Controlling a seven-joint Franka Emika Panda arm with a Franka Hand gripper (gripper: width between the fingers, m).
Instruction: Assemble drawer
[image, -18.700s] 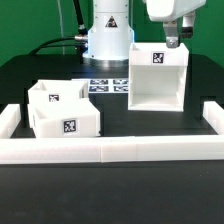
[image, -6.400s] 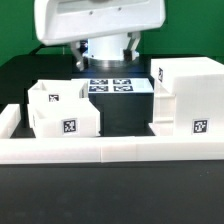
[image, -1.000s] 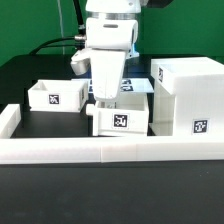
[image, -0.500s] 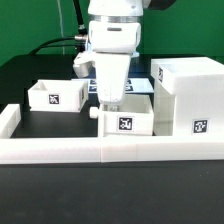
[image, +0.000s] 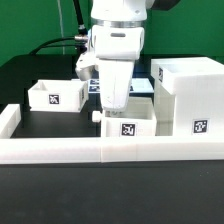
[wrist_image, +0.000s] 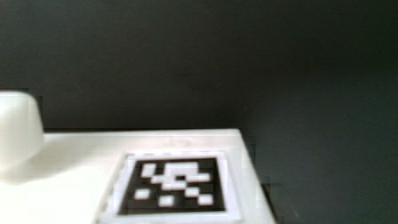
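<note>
My gripper (image: 114, 104) reaches down from the white arm in the middle and is shut on the wall of a small knobbed drawer tray (image: 130, 124). The tray is level, just behind the front border bar, with its knob (image: 96, 115) facing the exterior view's left. Its right side is close to the big white drawer shell (image: 188, 92); I cannot tell whether they touch. A second tray (image: 55, 96) stands apart on the left. The wrist view shows a tagged white surface (wrist_image: 175, 185) close below and a rounded white part (wrist_image: 15, 135); my fingers do not show there.
A long white border bar (image: 60, 151) runs along the front, with a short piece (image: 8, 120) at the left end. The marker board (image: 92, 88) lies behind the arm, mostly hidden. The table is black.
The gripper has carried the small tray toward the exterior view's right and lowered it level beside the shell. Much earlier, both trays stood together on the left.
</note>
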